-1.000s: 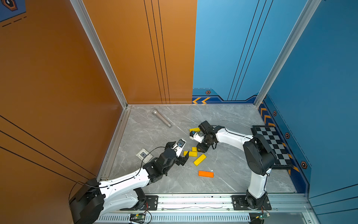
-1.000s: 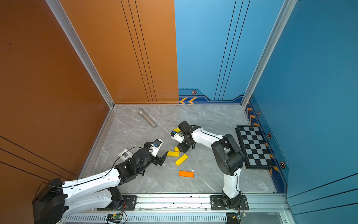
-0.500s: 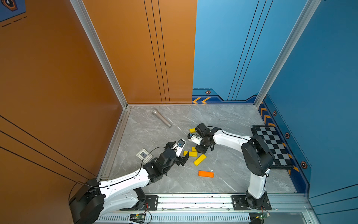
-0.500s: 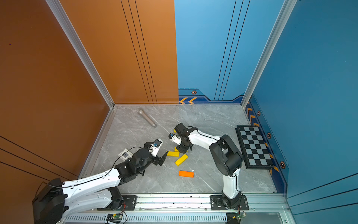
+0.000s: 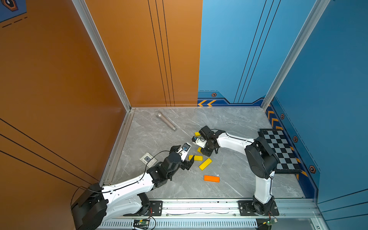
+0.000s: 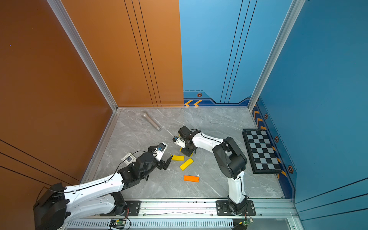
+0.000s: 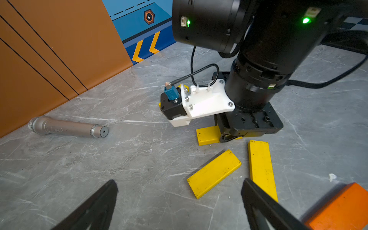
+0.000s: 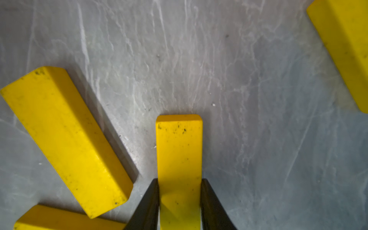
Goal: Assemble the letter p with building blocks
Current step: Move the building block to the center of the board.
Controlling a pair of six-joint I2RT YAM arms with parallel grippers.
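Grey marbled table (image 5: 241, 123), with orange and blue walls around it. Chessboard (image 5: 278, 151) at the right edge, cylinder (image 5: 166, 121) and tile (image 5: 147, 158) to the left, none of them in play.

Blocks: one yellow is between the right gripper's jaws, the other four are loose at mid-table, and no letter is formed yet.
- Right gripper (image 8: 179, 181) points down, jaws clenched on the long sides of the held block (image 8: 179, 147). The block sits at table level. Whether it is lifted I cannot tell, but its far end is in plain view past the jaws.
- Second yellow (image 7: 214, 173) and third yellow (image 7: 260, 169) lie skewed, near each other but not touching, just beside the held block.
- Fourth yellow (image 5: 197, 133) is behind the right wrist, partly hidden.
- Orange block (image 5: 211, 178) lies apart on the near side of the table.
- Left gripper (image 7: 179, 181) has its jaws spread wide and empty, well above the table, just short of the second yellow.

Risks, as I judge them:
- Crowding. Any slide or turn of the held block could catch a neighbour's corner and shove it further askew.
- If the grip sits off the block's middle, the block may swing in the jaws on lift and land crooked.
- The right wrist hangs over the fourth yellow, so a low sweep could drag it.
- The two arms work close together. If the left one reaches in now, its fingers may strike the right gripper or scatter the pair in front of it.
- Scattered yellows would make the loop harder to square up.
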